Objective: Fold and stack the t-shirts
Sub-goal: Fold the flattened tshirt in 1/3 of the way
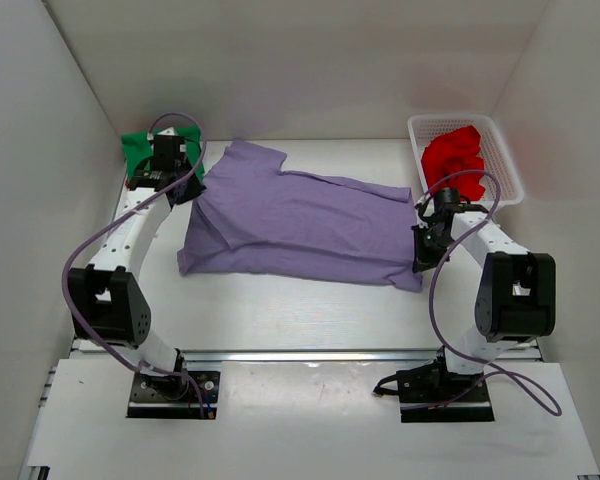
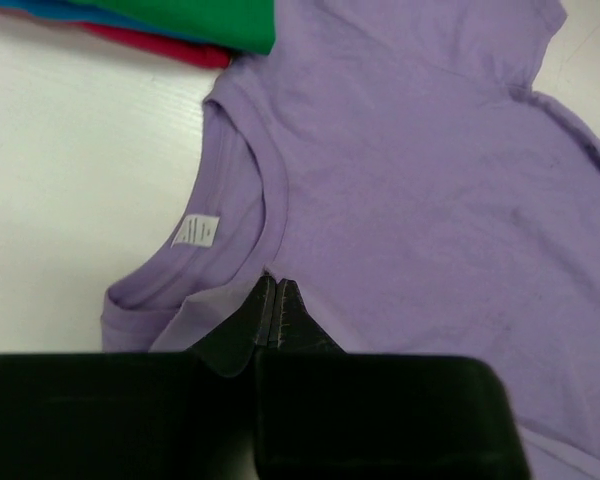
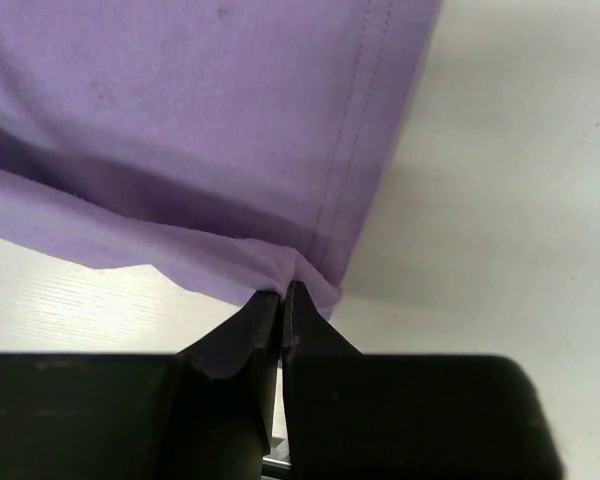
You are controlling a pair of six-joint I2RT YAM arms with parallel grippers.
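The lavender-purple t-shirt (image 1: 300, 222) lies spread across the middle of the table. My left gripper (image 1: 183, 190) is shut on its collar edge, by the white label (image 2: 196, 230), seen in the left wrist view (image 2: 273, 283). My right gripper (image 1: 421, 258) is shut on the shirt's hem corner in the right wrist view (image 3: 283, 290). The green t-shirt (image 1: 137, 150) lies folded at the back left on top of blue (image 2: 40, 8) and magenta (image 2: 170, 48) ones. The red t-shirt (image 1: 456, 160) sits crumpled in the basket.
A white lattice basket (image 1: 500, 150) stands at the back right. White walls enclose the table on three sides. A metal rail (image 1: 300, 354) runs along the near edge by the arm bases.
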